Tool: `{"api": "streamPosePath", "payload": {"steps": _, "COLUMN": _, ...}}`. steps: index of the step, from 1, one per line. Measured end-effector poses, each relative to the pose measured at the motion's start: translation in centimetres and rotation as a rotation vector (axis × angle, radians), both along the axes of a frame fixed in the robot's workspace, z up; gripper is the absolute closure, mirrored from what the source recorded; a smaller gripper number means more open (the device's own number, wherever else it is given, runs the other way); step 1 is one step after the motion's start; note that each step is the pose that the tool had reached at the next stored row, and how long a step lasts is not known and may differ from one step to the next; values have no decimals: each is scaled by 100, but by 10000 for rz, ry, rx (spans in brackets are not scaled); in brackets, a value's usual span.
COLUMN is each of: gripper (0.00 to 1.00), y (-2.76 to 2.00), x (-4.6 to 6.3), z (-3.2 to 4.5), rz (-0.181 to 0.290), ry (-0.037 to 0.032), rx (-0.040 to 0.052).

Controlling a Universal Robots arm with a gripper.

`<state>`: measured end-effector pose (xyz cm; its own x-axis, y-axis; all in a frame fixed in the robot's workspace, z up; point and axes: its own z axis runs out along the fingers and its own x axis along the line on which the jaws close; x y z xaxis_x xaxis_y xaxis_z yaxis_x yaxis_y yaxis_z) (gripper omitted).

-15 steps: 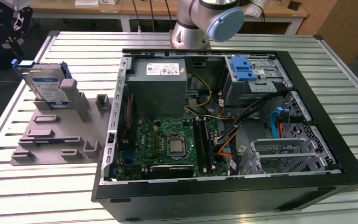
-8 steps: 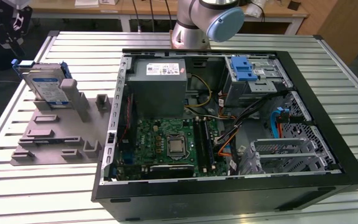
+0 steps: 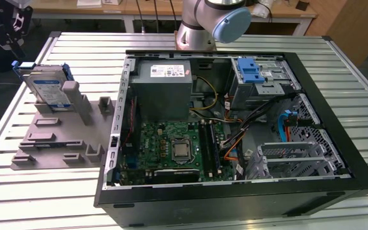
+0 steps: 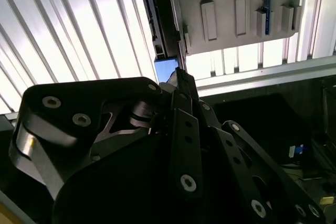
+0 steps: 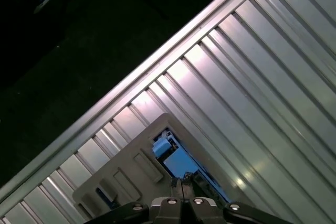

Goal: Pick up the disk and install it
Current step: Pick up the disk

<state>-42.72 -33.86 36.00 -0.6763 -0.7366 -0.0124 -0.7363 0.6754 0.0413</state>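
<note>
Seeing gripper (image 5: 181,186) cut off past its fingertips in first wrist view, tips pressed together, holding nothing, hanging over disk (image 3: 47,89). Counting one disk, standing upright in one grey holder (image 3: 50,148) on worktop (image 3: 24,191), at exterior view's left of one open computer case (image 3: 235,197). Not making out label print.

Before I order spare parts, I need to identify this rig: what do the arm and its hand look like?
The arm is silver-grey metal tubing with a round, pale blue joint cap. The hand is matte black, built of jointed linkage bars dotted with silver pivot pins and screws, tapering to slim fingertips.
</note>
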Motion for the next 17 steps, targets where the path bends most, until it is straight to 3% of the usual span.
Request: {"api": "streamPosePath", "payload": {"steps": 17, "gripper": 89, "y": 0, "x": 0, "z": 0, "rz": 1059, "ry": 0, "rx": 0}}
